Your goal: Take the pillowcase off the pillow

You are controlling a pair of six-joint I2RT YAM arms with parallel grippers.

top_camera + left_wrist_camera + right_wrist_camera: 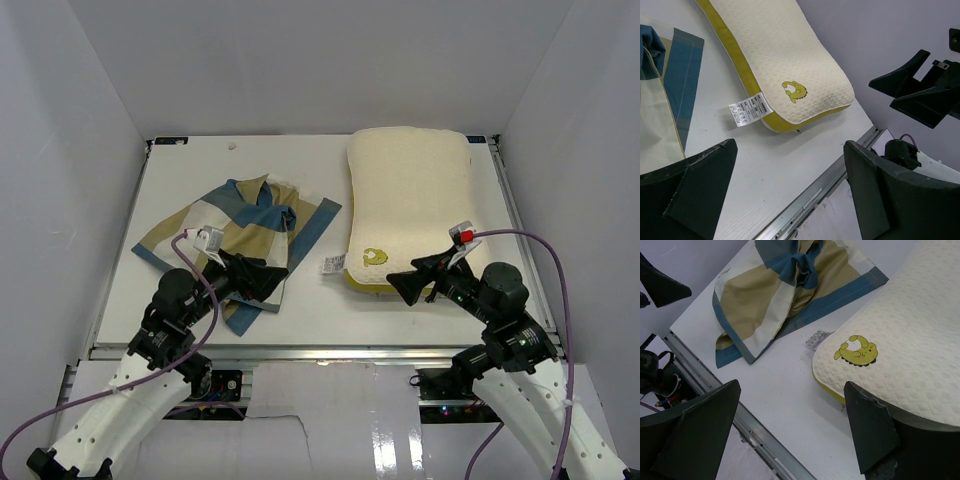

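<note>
The checked pillowcase [240,235] lies crumpled and flat on the table's left half, apart from the pillow. It also shows in the right wrist view [785,295] and at the left edge of the left wrist view [660,100]. The cream pillow [410,200] lies bare on the right half, its yellow mark near its front corner [794,91] [856,351]. My left gripper [262,278] [790,150] is open and empty above the pillowcase's near right edge. My right gripper [410,285] [790,387] is open and empty just in front of the pillow's near edge.
A small white tag [333,263] lies on the table against the pillow's near left corner, also in the left wrist view [750,109]. The table's metal front rail [300,350] runs just below both grippers. White walls enclose the table on three sides.
</note>
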